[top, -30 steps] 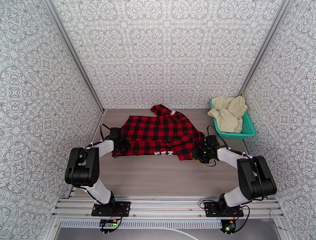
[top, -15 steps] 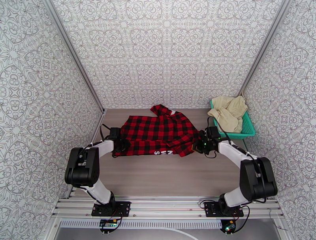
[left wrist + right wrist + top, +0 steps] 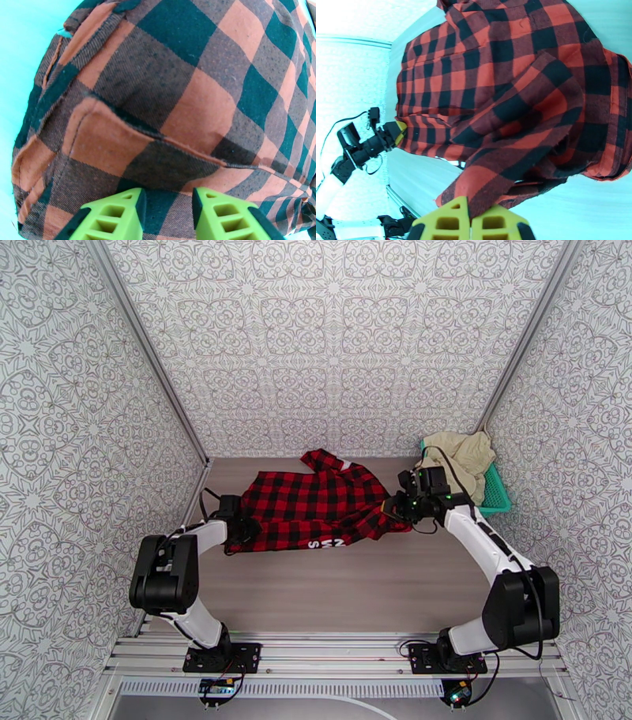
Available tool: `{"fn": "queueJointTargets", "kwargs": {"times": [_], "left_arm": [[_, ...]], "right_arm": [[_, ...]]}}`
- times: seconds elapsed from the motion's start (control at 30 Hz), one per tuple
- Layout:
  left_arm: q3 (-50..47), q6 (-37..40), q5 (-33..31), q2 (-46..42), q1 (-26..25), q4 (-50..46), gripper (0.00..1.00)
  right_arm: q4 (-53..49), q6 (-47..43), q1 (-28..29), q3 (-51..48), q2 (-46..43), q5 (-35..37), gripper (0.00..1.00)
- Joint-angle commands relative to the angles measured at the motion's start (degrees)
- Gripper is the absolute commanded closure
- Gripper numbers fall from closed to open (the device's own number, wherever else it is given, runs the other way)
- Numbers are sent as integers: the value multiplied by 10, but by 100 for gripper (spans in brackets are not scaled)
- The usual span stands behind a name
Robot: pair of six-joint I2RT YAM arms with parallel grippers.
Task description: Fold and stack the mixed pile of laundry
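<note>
Flannel shirt (image 3: 320, 504) x1, R hand (image 3: 471, 207) pinching its edge, L hand (image 3: 168, 193) grip can't tell, 1 basket (image 3: 496, 496) w/ beige cloths (image 3: 466, 453)

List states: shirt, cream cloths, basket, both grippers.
Red-and-black checked flannel shirt: unfolded, spread on the table, crumpled at its right end.
Teal plastic mesh basket: upright, full.
Cream-beige cloth pieces: unfolded, heaped in the basket.
Left gripper: at the shirt's left edge, fingers slightly apart over fabric; grip unclear.
Right gripper: shut on the shirt's right corner.
</note>
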Motion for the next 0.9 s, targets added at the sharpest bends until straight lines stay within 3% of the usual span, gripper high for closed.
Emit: {"fn": "queueJointTargets", "kwargs": {"times": [0.0,0.4,0.87], "left_arm": [[-9,15,-1,-17,8,-19,62],[6,23,-4,-84,8,-53,61],[15,41,14,-218,3,-115,59]], "right_arm": [[-13,12,5,36,4,-18,100],[-14,38,38,102,17,-28,100],[10,47,224,250,186,3,100]]}}
